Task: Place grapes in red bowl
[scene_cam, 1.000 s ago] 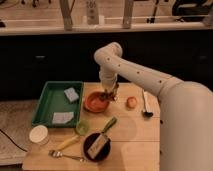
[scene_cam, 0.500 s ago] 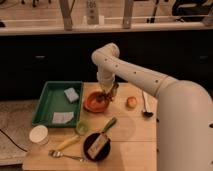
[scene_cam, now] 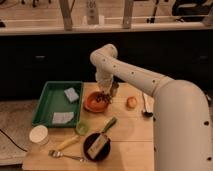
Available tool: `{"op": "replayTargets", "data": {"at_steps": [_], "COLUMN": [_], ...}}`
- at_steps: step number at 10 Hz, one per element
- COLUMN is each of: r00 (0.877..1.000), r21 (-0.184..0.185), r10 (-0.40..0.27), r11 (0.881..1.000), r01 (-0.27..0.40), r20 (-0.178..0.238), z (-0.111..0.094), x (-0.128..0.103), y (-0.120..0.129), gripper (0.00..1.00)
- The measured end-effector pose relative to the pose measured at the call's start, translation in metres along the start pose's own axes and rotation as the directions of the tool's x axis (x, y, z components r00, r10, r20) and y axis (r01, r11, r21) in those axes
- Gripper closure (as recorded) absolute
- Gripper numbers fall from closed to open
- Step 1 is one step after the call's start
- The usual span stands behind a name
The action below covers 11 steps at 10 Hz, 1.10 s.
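Note:
The red bowl sits on the wooden table just right of the green tray. The dark grapes show as a small lumpy cluster at the bowl's right inner edge. My gripper points straight down right above the grapes, close to or touching them. The white arm reaches in from the right and bends over the bowl. I cannot tell whether the grapes rest in the bowl or hang from the gripper.
A green tray with two grey-blue pads lies left. An orange fruit and a black ladle lie right of the bowl. A small green bowl, a black dish, a white cup and cutlery sit in front.
The arm's upper bend has swung slightly left. The gripper has stayed over the bowl's right edge and sits a little lower, with the grapes under it.

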Motion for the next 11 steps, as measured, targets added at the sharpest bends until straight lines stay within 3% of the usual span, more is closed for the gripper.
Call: {"op": "replayTargets", "data": {"at_steps": [11], "r00": [0.995], "r21": [-0.019], "r10": [-0.098], "r11": [0.995], "r01": [0.098], "r20": [0.009], "z": [0.0058], "x": [-0.0058], "y": [-0.006], "gripper": [0.99]}}
